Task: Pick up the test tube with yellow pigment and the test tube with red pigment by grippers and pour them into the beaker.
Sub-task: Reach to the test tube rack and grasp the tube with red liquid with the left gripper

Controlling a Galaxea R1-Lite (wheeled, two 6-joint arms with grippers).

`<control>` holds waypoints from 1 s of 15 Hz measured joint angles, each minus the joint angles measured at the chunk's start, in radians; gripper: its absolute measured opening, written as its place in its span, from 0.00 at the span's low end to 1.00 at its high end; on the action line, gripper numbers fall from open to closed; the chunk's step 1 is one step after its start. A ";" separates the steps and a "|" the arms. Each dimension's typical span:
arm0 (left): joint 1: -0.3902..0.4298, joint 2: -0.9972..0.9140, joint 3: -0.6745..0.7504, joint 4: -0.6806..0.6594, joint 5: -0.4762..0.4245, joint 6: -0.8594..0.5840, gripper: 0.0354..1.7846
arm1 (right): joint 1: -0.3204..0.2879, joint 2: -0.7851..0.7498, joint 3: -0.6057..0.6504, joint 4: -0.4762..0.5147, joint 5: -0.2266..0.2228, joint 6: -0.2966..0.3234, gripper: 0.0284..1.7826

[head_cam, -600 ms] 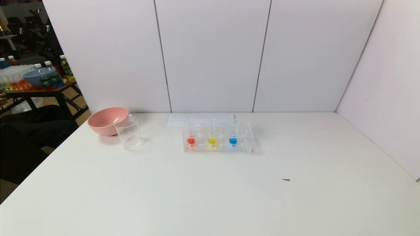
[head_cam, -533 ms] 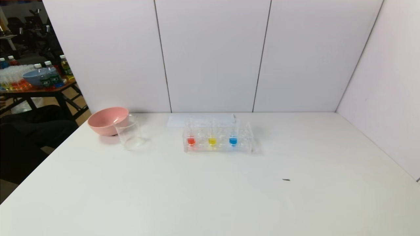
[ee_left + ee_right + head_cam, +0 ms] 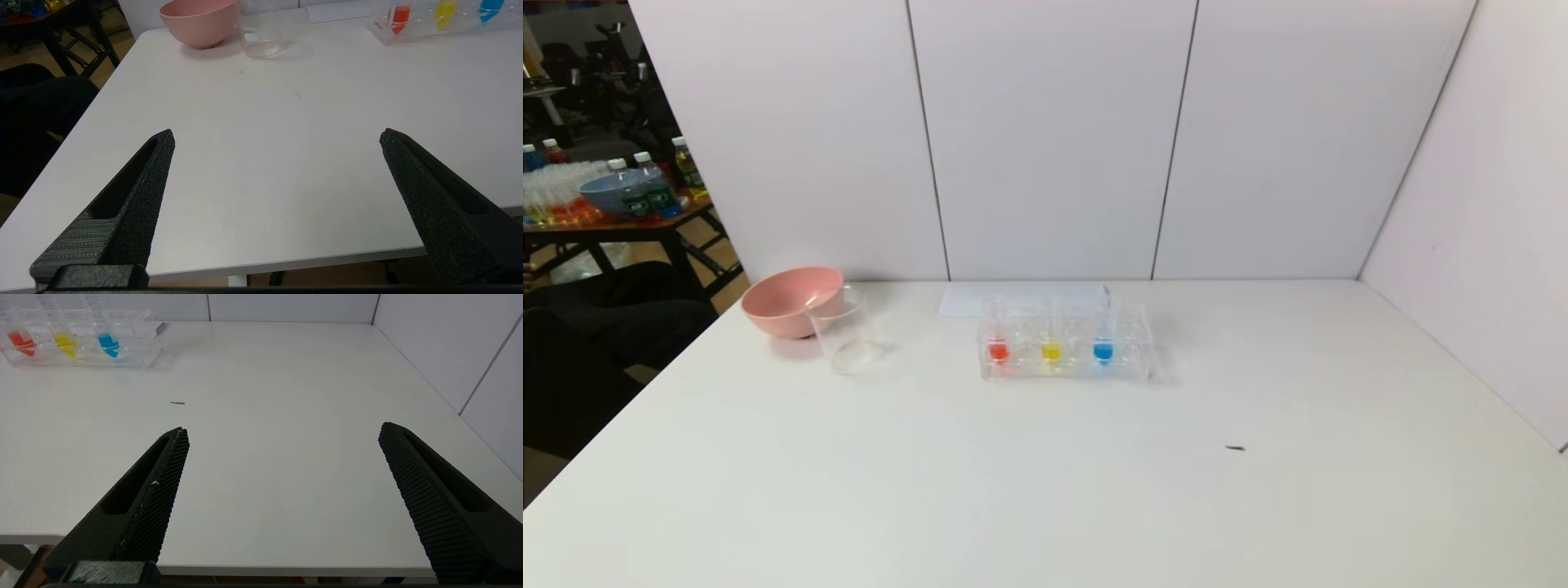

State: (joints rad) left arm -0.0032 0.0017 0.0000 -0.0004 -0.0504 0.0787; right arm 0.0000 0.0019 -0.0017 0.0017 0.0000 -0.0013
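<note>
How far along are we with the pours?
Nothing is done: the red tube and yellow tube stand in the rack, and the beaker looks empty. Nothing is in hand: the left hand and right hand are open at the table's near edge. Both pickups and pours remain.

Only the fingers of the two grippers are seen, each in its own wrist view. The left gripper is made of two long matte black fingers tapering to blunt tips, with a rough, grainy inner face, a long hollow slot sunk into the outer side, and fine ribbing near the base. The right gripper is built alike, in black, but its fingers are faced with a fine crosshatched grid, and small pale specks are seen along one edge. A dark block is seen at each base.
</note>
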 joint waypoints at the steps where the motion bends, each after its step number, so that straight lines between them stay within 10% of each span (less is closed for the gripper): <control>1: 0.000 0.000 0.000 -0.001 -0.001 0.000 0.99 | 0.000 0.000 0.000 0.000 0.000 0.000 0.95; 15: 0.000 0.000 0.000 0.000 0.000 -0.011 0.99 | 0.000 0.000 0.000 0.000 0.000 0.000 0.95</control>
State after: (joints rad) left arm -0.0032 0.0017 0.0000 -0.0004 -0.0509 0.0672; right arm 0.0000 0.0019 -0.0017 0.0017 0.0000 -0.0013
